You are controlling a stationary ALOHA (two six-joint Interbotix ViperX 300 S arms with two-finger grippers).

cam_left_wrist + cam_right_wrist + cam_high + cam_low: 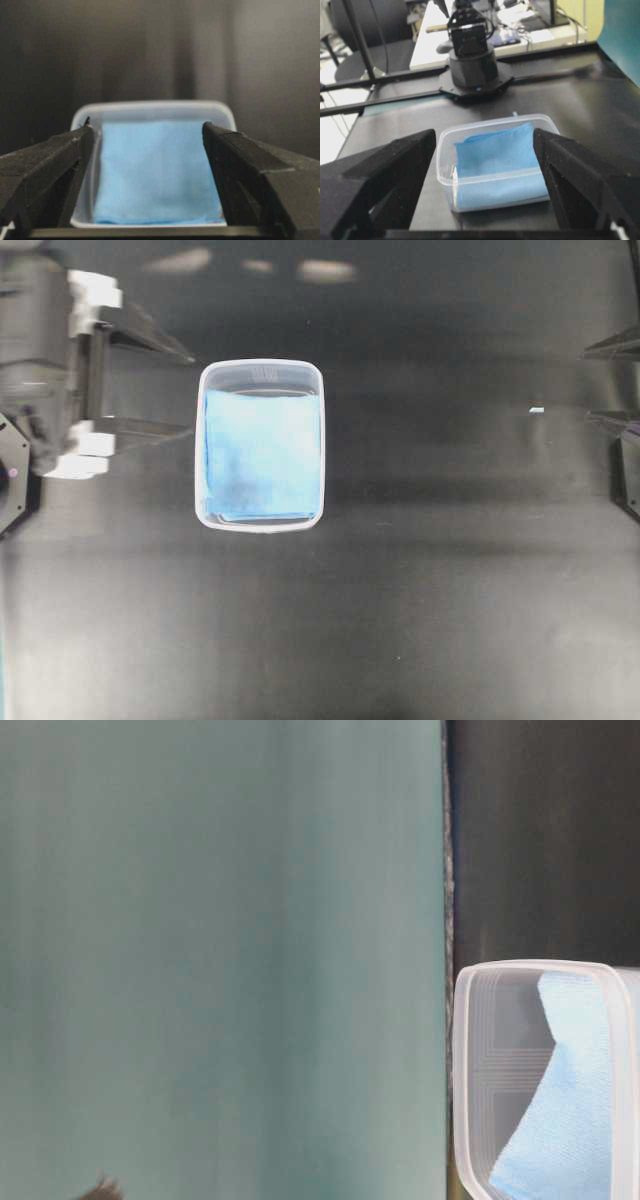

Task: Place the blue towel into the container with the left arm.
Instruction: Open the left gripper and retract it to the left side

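**A:** Where is the left gripper (190, 390), and what is it doing?

**B:** It sits at the left edge of the overhead view, jaws spread wide and holding nothing. Its two black fingers (150, 335) are wedge-shaped and taper to points aimed at the tub (260, 370). White blocks sit at the finger bases. The tips stop just short of the tub's left wall, not touching it.

**A:** And from its own camera?

**B:** The matte, slightly rough fingers (45, 165) frame the tub (150, 107), which lies straight ahead between them.

**A:** Describe the tub and towel.

**B:** The tub is clear, cloudy plastic, rectangular with rounded corners and a thick rim. The towel (262, 455) is soft, sky-blue cloth, folded to a square. It lies inside the tub and fills most of the floor. In the table-level view one part of the towel (565, 1120) leans up against a tub wall (470, 1070).

**A:** What is underneath?

**B:** A smooth black counter (430, 590).

**A:** The left arm's pose?

**B:** Raised and tilted down, drawn back at the counter's edge.

**A:** The right gripper (485, 145)?

**B:** Also spread wide and empty, well apart from the tub at the far right, facing it.
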